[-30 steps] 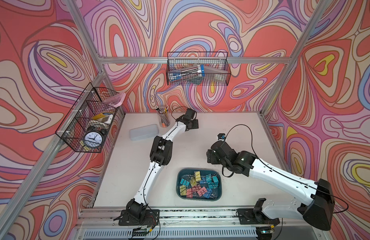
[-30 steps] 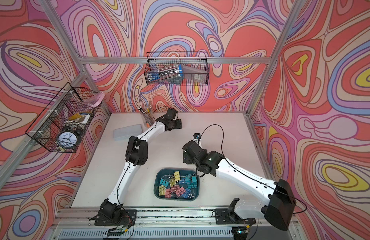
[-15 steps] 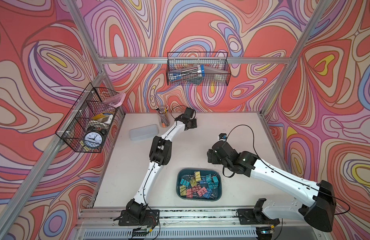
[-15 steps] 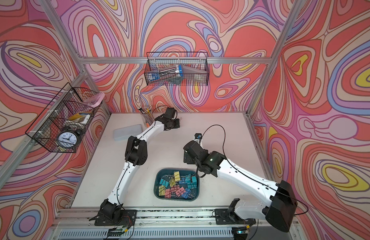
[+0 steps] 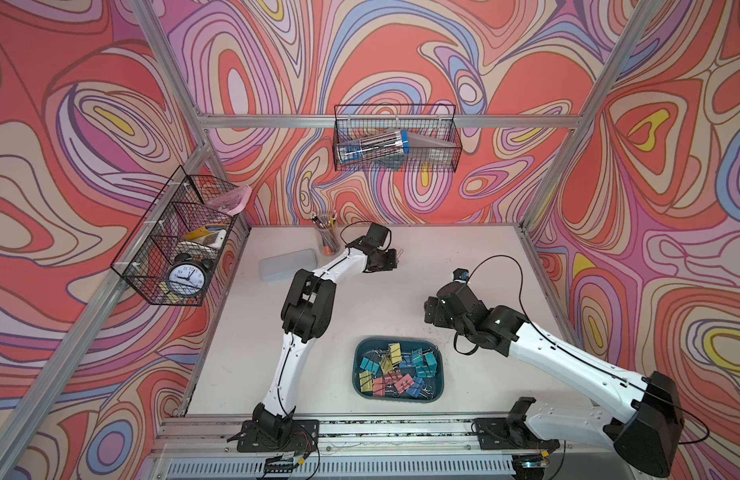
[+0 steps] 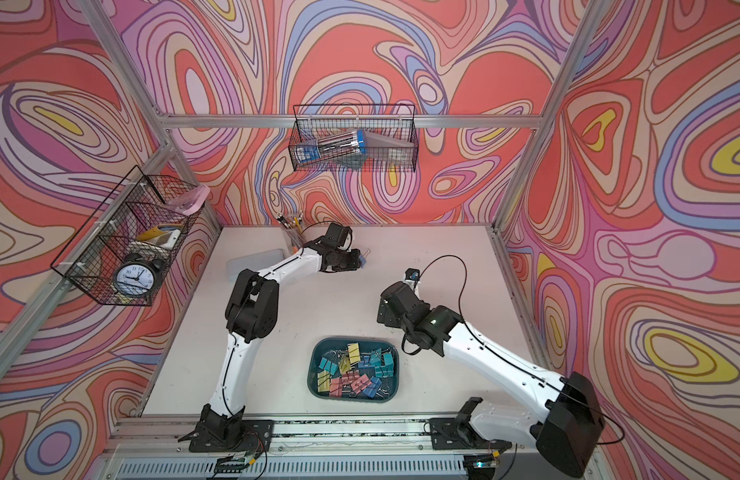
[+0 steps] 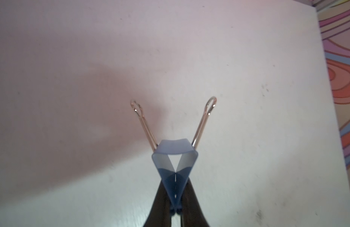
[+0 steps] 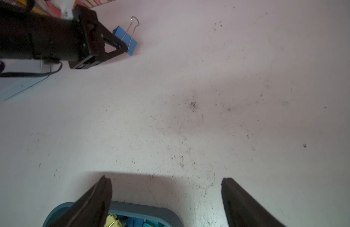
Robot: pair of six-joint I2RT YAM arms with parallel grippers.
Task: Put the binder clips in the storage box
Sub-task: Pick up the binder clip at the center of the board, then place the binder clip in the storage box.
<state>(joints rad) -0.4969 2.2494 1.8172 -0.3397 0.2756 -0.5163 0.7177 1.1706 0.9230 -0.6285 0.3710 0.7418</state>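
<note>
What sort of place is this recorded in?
Likely a robot test cell staged as an office desk: aluminium frame, printed swirl walls, left arm and right arm bolted to a rail, plus a pen cup and a basket holding a clock.

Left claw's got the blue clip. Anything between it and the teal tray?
Nothing lies on the table between the blue binder clip, clamped in the left claw at the far side, and the teal storage tray. The right claw, open, hovers by the tray's far rim, beside the straight path; it might crowd the drop.
</note>
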